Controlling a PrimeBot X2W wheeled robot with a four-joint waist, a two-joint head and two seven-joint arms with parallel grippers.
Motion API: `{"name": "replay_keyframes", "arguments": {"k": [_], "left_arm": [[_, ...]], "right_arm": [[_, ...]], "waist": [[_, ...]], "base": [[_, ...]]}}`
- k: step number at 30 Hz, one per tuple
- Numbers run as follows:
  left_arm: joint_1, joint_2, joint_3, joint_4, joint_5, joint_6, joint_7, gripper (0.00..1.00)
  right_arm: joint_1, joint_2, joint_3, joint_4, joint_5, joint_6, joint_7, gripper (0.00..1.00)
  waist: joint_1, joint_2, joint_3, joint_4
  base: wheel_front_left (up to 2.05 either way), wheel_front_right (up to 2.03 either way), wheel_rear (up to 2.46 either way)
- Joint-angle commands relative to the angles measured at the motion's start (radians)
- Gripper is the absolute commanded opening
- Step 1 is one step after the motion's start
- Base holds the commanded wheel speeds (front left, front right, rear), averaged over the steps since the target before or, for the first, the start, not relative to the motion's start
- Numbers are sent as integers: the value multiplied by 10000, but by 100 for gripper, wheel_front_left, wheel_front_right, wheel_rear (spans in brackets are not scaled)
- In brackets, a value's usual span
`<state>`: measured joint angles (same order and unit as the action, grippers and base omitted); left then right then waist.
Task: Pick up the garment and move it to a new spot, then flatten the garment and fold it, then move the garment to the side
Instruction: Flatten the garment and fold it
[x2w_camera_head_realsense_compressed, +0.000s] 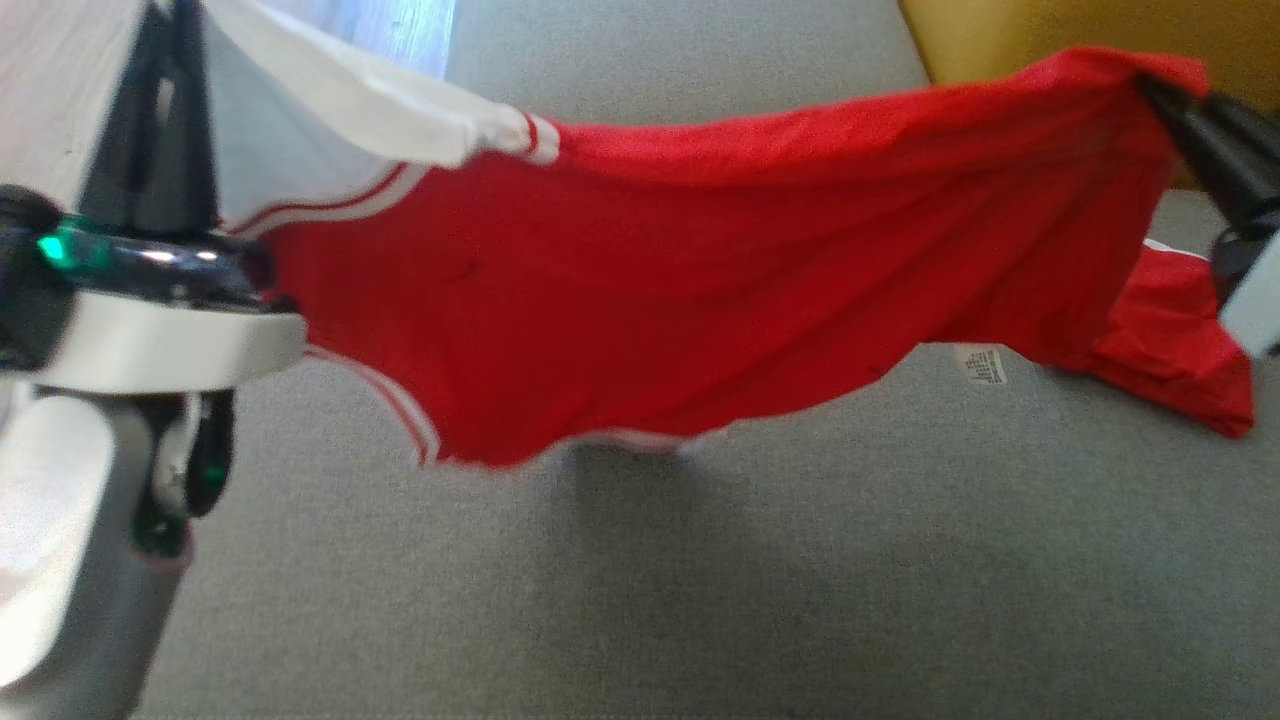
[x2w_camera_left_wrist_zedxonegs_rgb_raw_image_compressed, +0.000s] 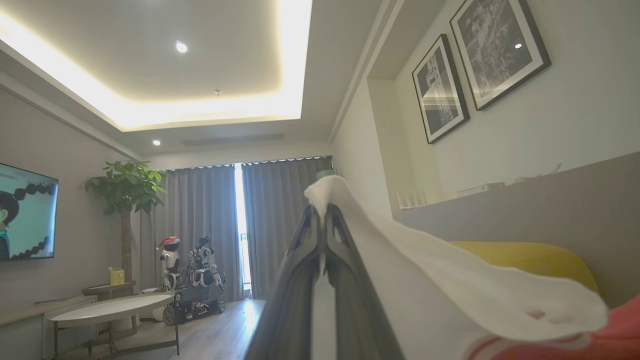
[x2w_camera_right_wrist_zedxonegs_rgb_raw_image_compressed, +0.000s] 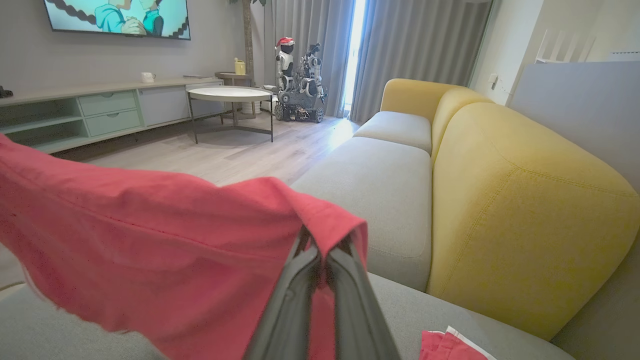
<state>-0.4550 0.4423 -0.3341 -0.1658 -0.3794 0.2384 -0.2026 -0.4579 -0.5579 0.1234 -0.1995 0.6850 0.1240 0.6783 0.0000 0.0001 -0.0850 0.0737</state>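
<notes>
**Two pincers, one red garment stretched above the sofa**

Both pincers are clenched on cloth. The left pincer grips the white end of the garment, and its fingers are pressed together with white fabric draped over their tips. The right pincer is clamped on a folded red edge that wraps its fingertips.

In the head view the garment hangs in the air. Its long axis runs from 9 o'clock to 3 o'clock and rises a little toward 2 o'clock. The white sleeve, trimmed with red and white stripes, points to 10 o'clock. The red end points to 2 o'clock. The lower hem sags toward 6 o'clock and casts a shadow on the cushion. A small white label hangs at 4 o'clock. Beside it a separate red garment lies on the seat.

Below it lies the grey sofa seat, with a yellow backrest at 3 o'clock in the right wrist view. The room beyond has a pale wood floor and grey curtains at 12 o'clock. A wall television is at 11 o'clock above a long sideboard. A small wheeled robot in a red cap is parked by the window. In the left wrist view, two framed pictures hang at 2 o'clock, and a potted tree stands at 9 o'clock.
</notes>
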Motion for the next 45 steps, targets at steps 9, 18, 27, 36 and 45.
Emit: {"name": "replay_keyframes", "arguments": {"k": [9, 18, 27, 36, 45], "left_arm": [[-913, 1069, 1138, -1287, -155, 153, 928, 0], [-4427, 988, 1035, 1424, -942, -1123, 1489, 0], [-10654, 171, 1194, 6421, -371, -1940, -433, 0], [-9788, -735, 1646, 6412, 274, -3089, -588, 0], [-4988, -1360, 1742, 5570, 979, -3586, -590, 0]], "right_arm": [[-99, 421, -1265, -1166, 803, 67, 2311, 0], [-3662, 1776, -631, 195, 309, 67, 3465, 0], [-10063, 3193, 503, 5258, -2501, 67, -1645, 0], [-9913, 3449, 867, 8445, -1948, 67, -4014, 0], [-6894, 3172, 788, 10063, 305, 67, -1974, 0]], "waist": [[0, -1, 547, -4], [0, -1, 3057, -124], [0, -1, 5459, 119], [0, -1, 6024, 561], [0, -1, 5664, 995]], "base": [[0, 0, 0], [0, 0, 0], [0, 0, 0], [0, 0, 0], [0, 0, 0]]}}
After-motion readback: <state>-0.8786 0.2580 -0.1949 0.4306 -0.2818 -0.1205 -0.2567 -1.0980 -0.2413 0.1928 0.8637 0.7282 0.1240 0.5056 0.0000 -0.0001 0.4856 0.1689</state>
